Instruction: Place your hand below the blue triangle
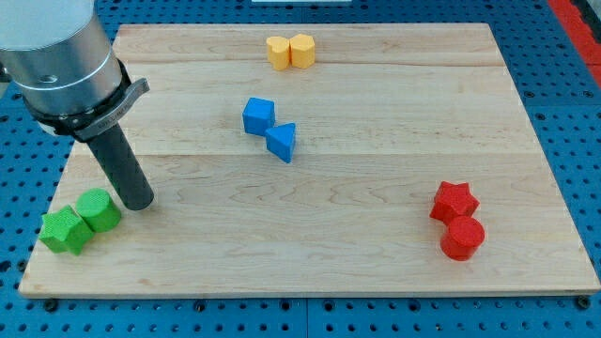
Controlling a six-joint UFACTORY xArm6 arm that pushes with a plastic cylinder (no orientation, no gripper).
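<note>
Blue is the colour I want. The blue triangle sits near the middle of the wooden board, touching the blue cube that lies just up and left of it. My tip is far off at the view's left, right beside the two green blocks, and it holds nothing, because it is only a bare rod. So the triangle lies to the right of my tip and a little toward the view's top. I think I must slide right along the open wood and stop under the triangle's lower point without bumping it.
</note>
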